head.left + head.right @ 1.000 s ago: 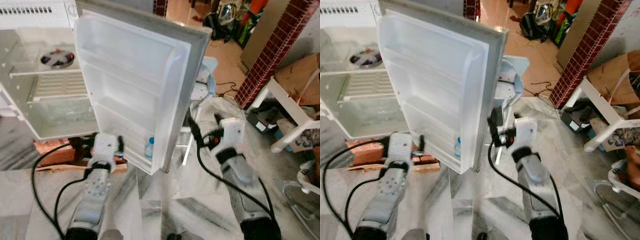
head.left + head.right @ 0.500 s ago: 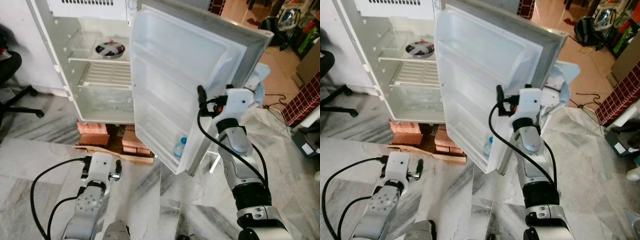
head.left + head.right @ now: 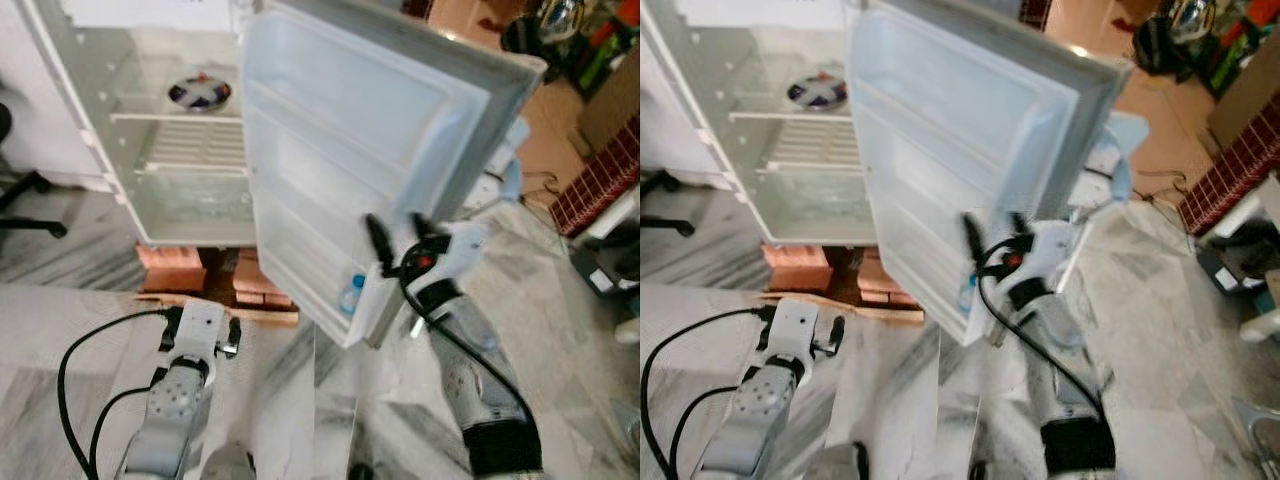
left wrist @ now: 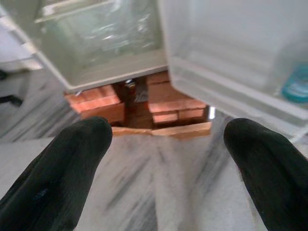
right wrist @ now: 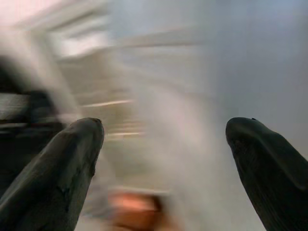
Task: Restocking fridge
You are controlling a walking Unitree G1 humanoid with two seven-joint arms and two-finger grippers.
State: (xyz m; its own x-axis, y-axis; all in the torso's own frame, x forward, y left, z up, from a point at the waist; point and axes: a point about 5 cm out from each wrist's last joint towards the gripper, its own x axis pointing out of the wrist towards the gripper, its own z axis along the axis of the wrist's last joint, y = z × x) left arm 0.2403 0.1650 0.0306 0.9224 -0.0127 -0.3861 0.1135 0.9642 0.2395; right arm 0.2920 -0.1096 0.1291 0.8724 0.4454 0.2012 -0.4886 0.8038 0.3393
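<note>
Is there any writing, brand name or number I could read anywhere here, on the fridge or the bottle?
None can be read.
Fridge door: plain white, no lettering shows.
Water bottle in the door's bottom shelf: its label is too small and blurred to read.
Bowl on the fridge shelf: a pattern, no words.

— What do we count here?
— We see one fridge (image 3: 90,130) with one open fridge door (image 3: 370,140), at about eleven o'clock from us.
— And inside?
— We count one patterned bowl (image 3: 198,93) and one water bottle (image 3: 351,296) in the door's bottom rack.
— Anything beneath, at twelve o'clock?
— A stack of bricks (image 3: 200,272); we can't number them. We also count two grippers: left gripper (image 3: 206,336), right gripper (image 3: 398,233).
</note>
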